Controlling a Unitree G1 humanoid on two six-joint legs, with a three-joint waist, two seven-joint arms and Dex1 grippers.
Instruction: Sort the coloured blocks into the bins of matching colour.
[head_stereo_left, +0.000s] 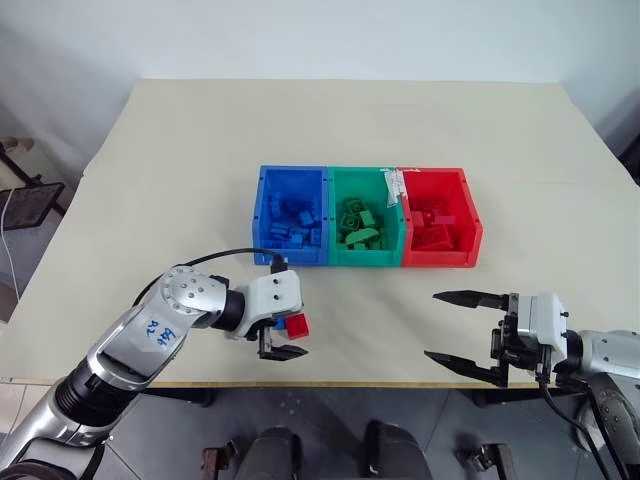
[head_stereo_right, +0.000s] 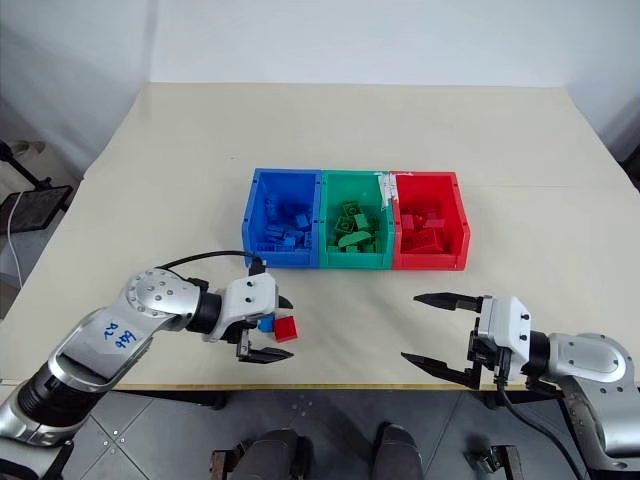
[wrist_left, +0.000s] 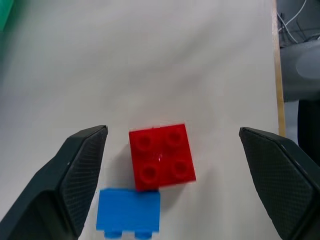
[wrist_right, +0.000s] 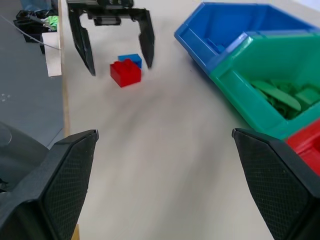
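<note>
Two blocks remain outside the bins (head_stereo_left: 365, 262), a red block (wrist_left: 161, 156) and a blue block (wrist_left: 129, 210) touching it, both near the table's (head_stereo_left: 150, 180) front edge with my left gripper (head_stereo_left: 283, 338) spread wide around them and holding nothing. Because they touch, closing here could catch the blue one too, or nudge the red one askew and let it slip. My right gripper (head_stereo_right: 436, 334) hangs open and empty, well apart.

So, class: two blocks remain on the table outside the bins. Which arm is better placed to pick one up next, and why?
Left. The left gripper is open around the red block, with the blue block beside it. The right gripper is open over bare table.
</note>
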